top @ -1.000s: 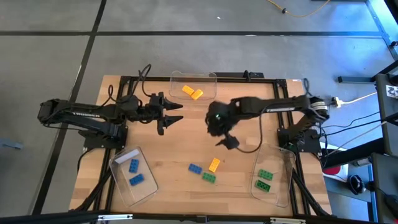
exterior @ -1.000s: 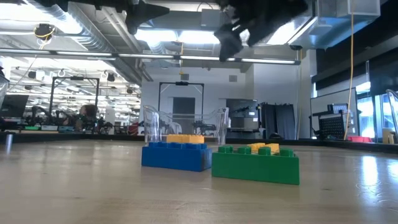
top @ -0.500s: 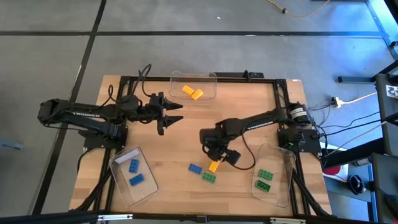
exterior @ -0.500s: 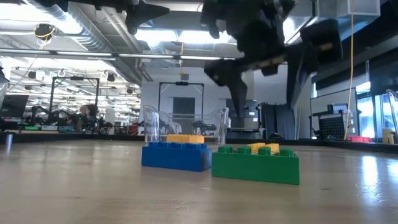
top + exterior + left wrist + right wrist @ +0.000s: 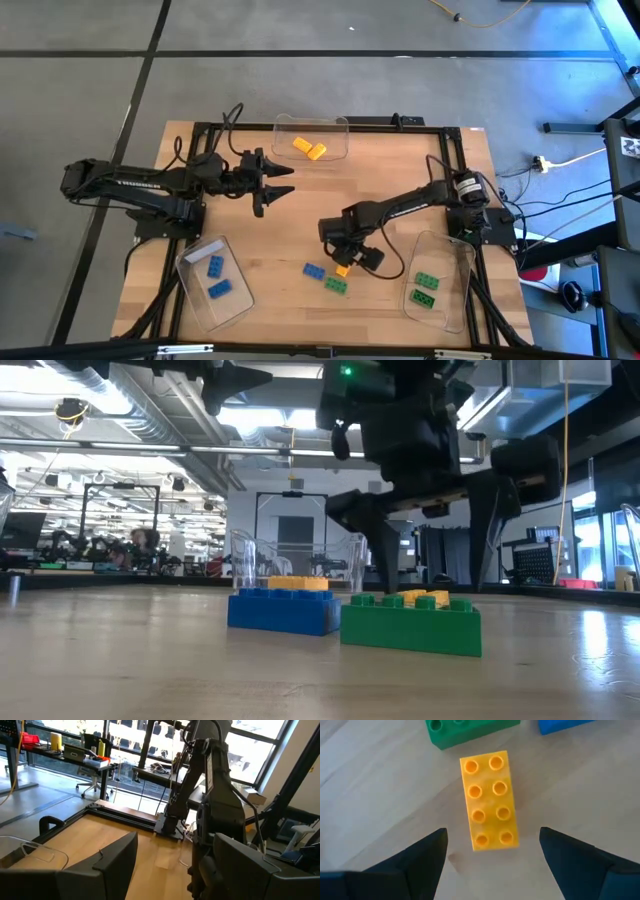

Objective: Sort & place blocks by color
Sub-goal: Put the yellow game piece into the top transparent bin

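Observation:
A yellow-orange block point(image 5: 487, 800) lies flat on the wooden table, studs up, next to a green block point(image 5: 335, 285) and a blue block point(image 5: 314, 270). My right gripper point(image 5: 492, 834) points down over the yellow-orange block point(image 5: 343, 270), open, with one finger on either side of its far end and above it. In the low view the right gripper's fingers point(image 5: 375, 550) stand behind the blue block point(image 5: 285, 610) and the green block point(image 5: 410, 625). My left gripper point(image 5: 285, 185) hangs level and open at the table's far left, over bare wood.
A clear tray point(image 5: 285, 128) at the far edge holds two yellow-orange blocks point(image 5: 309, 148). The near-left tray point(image 5: 190, 262) holds two blue blocks point(image 5: 217, 278). The near-right tray point(image 5: 450, 250) holds two green blocks point(image 5: 424, 289). The loose blocks lie on the wood between them.
My right gripper has come down and toward the table's near edge, over the loose yellow-orange block. It has tipped further downward and rolled at the wrist. The blocks have stayed where they were.

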`<state>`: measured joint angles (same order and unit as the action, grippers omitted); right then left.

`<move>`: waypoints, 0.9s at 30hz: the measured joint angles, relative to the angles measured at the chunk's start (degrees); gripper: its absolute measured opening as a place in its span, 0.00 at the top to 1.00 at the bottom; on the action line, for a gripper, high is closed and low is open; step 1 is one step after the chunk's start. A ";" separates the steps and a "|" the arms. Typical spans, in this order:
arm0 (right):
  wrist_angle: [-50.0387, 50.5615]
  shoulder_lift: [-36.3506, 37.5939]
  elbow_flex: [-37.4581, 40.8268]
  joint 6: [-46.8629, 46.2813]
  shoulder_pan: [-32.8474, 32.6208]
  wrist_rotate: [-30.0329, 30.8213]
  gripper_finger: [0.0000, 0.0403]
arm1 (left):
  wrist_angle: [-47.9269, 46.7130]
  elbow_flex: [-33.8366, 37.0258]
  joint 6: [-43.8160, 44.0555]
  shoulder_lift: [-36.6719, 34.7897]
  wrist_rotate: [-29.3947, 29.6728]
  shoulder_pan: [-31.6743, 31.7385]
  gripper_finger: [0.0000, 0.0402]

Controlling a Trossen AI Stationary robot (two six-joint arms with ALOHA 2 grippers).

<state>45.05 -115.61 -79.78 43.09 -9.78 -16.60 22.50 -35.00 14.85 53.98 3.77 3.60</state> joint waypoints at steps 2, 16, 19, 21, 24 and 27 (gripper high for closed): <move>-1.39 0.00 1.29 0.00 -0.46 0.19 0.21 | -0.02 0.00 0.00 0.00 0.00 0.00 0.37; -9.82 0.46 6.68 -0.81 -2.45 4.15 0.40 | 0.00 -0.02 -0.02 0.00 1.46 0.02 0.37; -10.03 0.38 6.72 -0.81 -2.45 4.31 0.51 | 0.00 -0.02 -0.02 0.00 1.46 0.02 0.37; -10.07 0.35 6.73 -0.79 -2.45 4.33 0.59 | 0.00 -0.02 -0.02 0.00 1.46 0.02 0.37; -10.07 0.31 6.77 -0.76 -2.45 4.35 0.64 | 0.00 -0.02 -0.02 0.00 1.46 0.02 0.37; -10.01 0.26 6.77 -0.79 -2.47 4.69 0.64 | 0.00 -0.02 -0.02 0.00 1.47 0.02 0.37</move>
<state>35.03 -115.35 -73.01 42.30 -12.25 -11.91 22.50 -35.03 14.83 53.98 5.24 3.62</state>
